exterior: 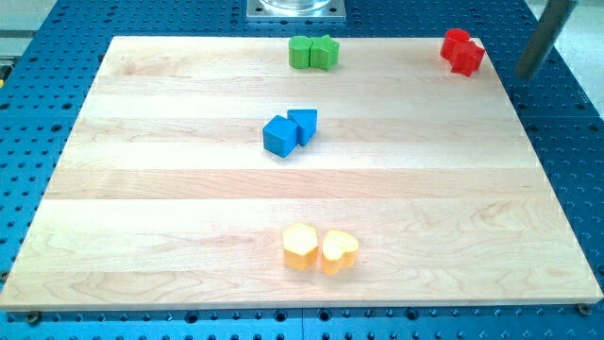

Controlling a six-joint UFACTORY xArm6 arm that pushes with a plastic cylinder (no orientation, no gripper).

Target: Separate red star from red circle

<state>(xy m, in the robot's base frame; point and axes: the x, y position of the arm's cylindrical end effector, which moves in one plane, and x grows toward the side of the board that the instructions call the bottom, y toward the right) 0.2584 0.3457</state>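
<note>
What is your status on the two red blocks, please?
My tip off the board, right of the red pair. Red star and red circle touching, top right corner. Nothing in between.

Light wood worktop (170, 189) with four little pairs of blocks on it

Up at the view's top right corner the red circle (454, 42) and red star (467, 59) sit touching, star just below and right of the circle. Top middle, right at the edge, there's a green circle (301, 53) pressed against a green star. Around the centre, a blue cube (279, 137) touches another blue block (304, 123) up and to its right. Near the bottom, a yellow hexagon-ish block (299, 246) sits just beside a yellow heart (339, 252).
</note>
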